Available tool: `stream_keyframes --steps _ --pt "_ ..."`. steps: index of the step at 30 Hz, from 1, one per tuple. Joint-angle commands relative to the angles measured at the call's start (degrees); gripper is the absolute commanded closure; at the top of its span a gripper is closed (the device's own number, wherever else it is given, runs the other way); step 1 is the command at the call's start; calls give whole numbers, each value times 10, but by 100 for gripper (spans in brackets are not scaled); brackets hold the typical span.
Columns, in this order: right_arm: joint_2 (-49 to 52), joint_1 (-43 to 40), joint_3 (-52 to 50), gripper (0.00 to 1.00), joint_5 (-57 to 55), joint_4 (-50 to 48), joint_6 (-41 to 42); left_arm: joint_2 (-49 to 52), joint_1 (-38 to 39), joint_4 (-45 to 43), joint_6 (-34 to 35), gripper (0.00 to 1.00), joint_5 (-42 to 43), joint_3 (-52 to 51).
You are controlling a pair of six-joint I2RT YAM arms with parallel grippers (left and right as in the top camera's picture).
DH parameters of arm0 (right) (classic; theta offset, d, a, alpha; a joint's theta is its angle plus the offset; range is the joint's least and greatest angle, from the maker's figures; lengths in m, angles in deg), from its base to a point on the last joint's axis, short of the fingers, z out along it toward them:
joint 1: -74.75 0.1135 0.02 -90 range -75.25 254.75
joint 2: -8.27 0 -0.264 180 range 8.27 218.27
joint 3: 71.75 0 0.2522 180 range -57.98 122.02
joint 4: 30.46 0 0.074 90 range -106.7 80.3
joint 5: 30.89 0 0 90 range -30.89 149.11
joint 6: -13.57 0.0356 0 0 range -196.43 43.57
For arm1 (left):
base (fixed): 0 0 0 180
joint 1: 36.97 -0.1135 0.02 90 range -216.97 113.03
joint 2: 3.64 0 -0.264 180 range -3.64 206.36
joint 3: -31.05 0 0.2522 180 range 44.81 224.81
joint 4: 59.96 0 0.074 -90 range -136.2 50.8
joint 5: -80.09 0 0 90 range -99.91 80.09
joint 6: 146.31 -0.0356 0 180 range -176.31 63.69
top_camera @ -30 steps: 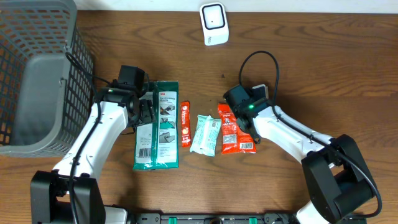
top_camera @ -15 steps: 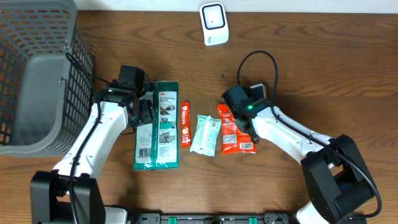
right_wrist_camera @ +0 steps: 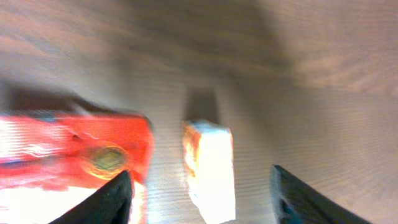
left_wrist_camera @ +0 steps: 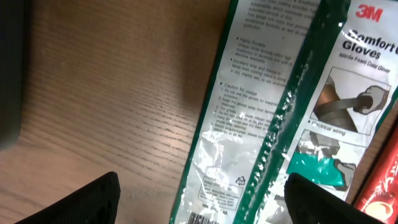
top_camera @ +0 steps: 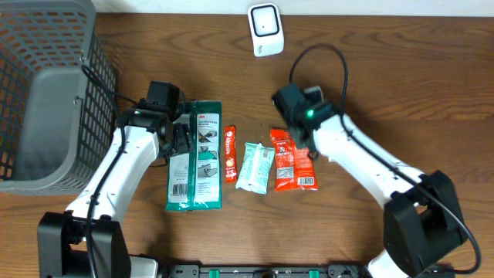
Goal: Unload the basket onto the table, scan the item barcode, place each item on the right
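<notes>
The right end effector (right_wrist_camera: 200, 173) hangs with its fingers spread wide, gripping nothing. Between them a small white-and-orange item (right_wrist_camera: 210, 163), blurred, lies on the wooden surface (right_wrist_camera: 311, 74) just beside the red packet (right_wrist_camera: 74, 149). The left end effector (left_wrist_camera: 202, 186) is also wide and empty, over the green glove pack (left_wrist_camera: 280, 93). Between that pack and the red packet lie a red stick (top_camera: 230, 154) and a pale packet (top_camera: 255, 167). The white scanner (top_camera: 265, 29) stands well apart at the far edge, and a wire basket (top_camera: 46, 93) sits at the left.

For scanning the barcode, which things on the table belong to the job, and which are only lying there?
Job: white scanner; green glove pack under the open left gripper; small white-and-orange item under the open right gripper.
Lying about, probably: red packet; thin red stick; pale packet; grey basket.
</notes>
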State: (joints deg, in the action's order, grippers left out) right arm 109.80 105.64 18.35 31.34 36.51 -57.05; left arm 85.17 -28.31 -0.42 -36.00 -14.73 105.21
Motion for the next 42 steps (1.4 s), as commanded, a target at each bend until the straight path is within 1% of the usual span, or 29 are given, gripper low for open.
stream_keyframes --steps 1,3,5,9,13,21,30,42 --pt "-1 -33 87 26 130 44 -30 -4 -3 0 -3 15 -3 9" --pt "-1 -56 119 25 190 66 -38 -4 -3 0 -3 15 -3 9" --pt "-1 -92 139 22 254 84 -50 -4 -3 0 -3 15 -3 9" --pt "0 -145 133 20 273 107 -49 -4 -3 0 -3 15 -3 9" --pt "0 -177 116 20 273 132 -49 -4 -3 0 -3 15 -3 9" --pt "0 -170 92 17 273 140 -49 -4 -3 0 -3 15 -3 9" --pt "0 -153 90 14 289 145 -49 -4 -3 0 -3 15 -3 9" --pt "0 -150 83 15 287 145 -49 -4 -3 0 -3 15 -3 9"
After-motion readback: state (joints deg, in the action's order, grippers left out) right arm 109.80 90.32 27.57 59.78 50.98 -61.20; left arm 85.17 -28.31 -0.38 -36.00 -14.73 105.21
